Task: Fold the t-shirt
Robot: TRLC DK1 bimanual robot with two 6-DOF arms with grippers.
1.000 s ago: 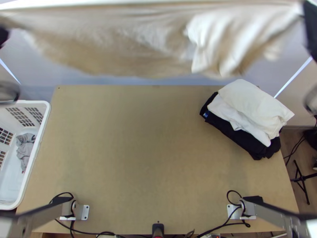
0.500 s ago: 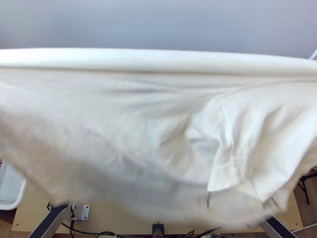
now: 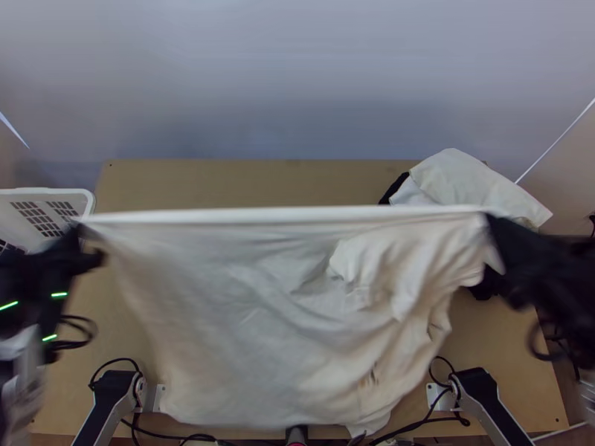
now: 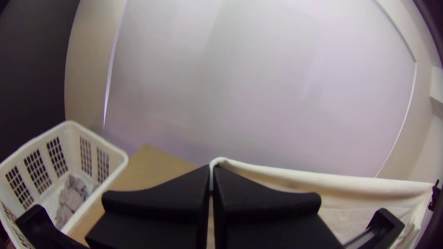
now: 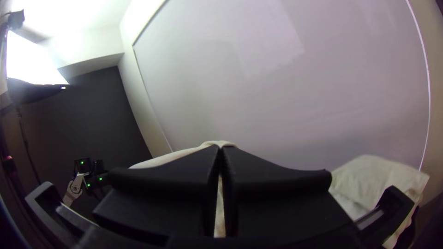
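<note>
A cream t-shirt (image 3: 282, 297) is stretched taut between both grippers, its top edge straight and its lower part hanging wrinkled toward the table's near edge. At its left corner is my left gripper (image 3: 85, 230); at the right corner is my right gripper (image 3: 492, 223). In the left wrist view, the left gripper (image 4: 212, 177) is shut on the edge of the t-shirt (image 4: 369, 189). The right wrist view has the right gripper (image 5: 220, 159) shut on the t-shirt's other corner (image 5: 173, 157), cloth hanging between the fingers.
A stack of folded white and black clothes (image 3: 465, 178) lies at the table's back right. A white basket (image 3: 44, 195) stands left of the table, with grey cloth (image 4: 71, 196) inside. Bare tabletop (image 3: 245, 182) shows behind the shirt.
The t-shirt came down from the top edge, large across the view half a second ago, and now hangs lower over the table. Both arms lowered with it, both grippers coming into view.
</note>
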